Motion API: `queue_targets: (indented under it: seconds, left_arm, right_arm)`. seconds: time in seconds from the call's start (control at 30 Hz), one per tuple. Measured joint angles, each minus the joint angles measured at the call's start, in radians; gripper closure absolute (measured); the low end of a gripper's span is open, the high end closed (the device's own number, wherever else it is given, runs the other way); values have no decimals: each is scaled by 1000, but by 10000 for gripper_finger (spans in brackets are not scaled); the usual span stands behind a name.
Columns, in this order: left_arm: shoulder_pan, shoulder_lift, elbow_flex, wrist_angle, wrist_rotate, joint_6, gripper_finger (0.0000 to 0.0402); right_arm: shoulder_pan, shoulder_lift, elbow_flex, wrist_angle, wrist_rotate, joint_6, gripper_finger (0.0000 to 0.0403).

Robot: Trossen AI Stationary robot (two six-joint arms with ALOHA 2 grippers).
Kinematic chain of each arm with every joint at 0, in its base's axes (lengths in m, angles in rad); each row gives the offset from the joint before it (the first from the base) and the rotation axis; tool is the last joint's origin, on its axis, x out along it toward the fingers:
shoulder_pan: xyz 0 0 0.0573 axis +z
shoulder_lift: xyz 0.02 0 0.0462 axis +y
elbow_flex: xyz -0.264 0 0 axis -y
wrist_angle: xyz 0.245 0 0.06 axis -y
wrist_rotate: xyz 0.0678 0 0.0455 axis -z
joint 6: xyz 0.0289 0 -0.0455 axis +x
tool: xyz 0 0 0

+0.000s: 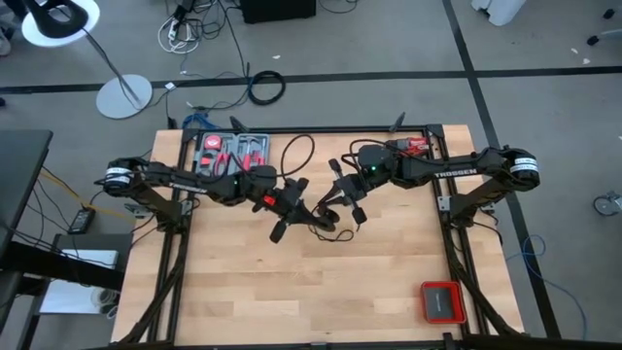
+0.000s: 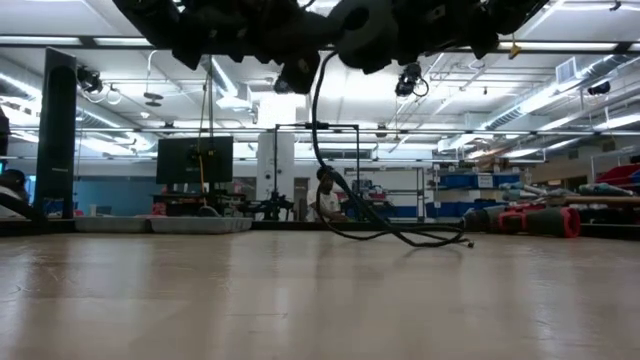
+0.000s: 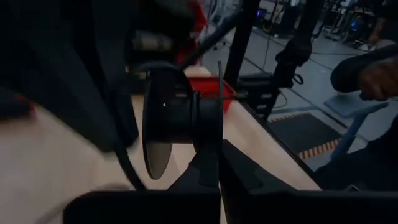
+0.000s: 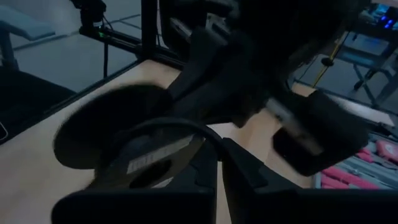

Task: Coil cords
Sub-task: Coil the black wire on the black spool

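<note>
Wooden tabletop (image 1: 292, 292) on a black frame, workshop floor behind; we list items left to right, placed relative to the fingers.

Red tool tray (image 1: 231, 154): behind our left arm, well apart from the fingers. Not part of the job.

Left gripper (image 1: 290, 207): near table centre, raised off the wood. Fingers pressed together; in the left wrist view they meet with no gap. We judge a strand of the cord is pinched there, though the contact itself is too dark to confirm.

Cord (image 1: 326, 229): thin black cable. One run hangs from the grippers, as the low view (image 2: 318, 110) shows, and the slack lies in loose curves on the wood (image 2: 400, 236), just below and between both sets of fingers. The loop (image 1: 296, 151) behind the left gripper is the arm's own cable.

Right gripper (image 1: 342, 201): just beside the left one, raised. Fingers closed; the cord arches across them in the right wrist view (image 4: 180, 124).

Red case (image 1: 442, 301): near front corner, well apart.

Key relation: slack trails from the fingers toward the right gripper's side; long axis runs roughly across the table. Both grippers are about equally near.
</note>
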Motion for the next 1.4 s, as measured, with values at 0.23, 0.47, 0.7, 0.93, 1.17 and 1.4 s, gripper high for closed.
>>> queue_targets:
  seconds: [0.23,0.47,0.7,0.93,1.17,1.4]
  left_arm:
    - [-2,2,32,4,19,105,401]
    - [-2,2,33,47,19,188,401]
    - [-17,1,33,111,-1,251,401]
    - [-21,1,33,144,-13,257,401]
    - [-21,1,33,153,-61,283,401]
    - [-21,1,32,176,-81,283,401]
  right_arm:
    - [0,0,0,32,-3,36,357]
    - [0,1,0,46,-19,57,326]
    - [6,1,-29,70,-45,105,327]
    - [6,1,-130,212,-47,193,327]
    - [7,1,-255,418,-47,304,327]
    - [23,1,-308,471,-4,334,327]
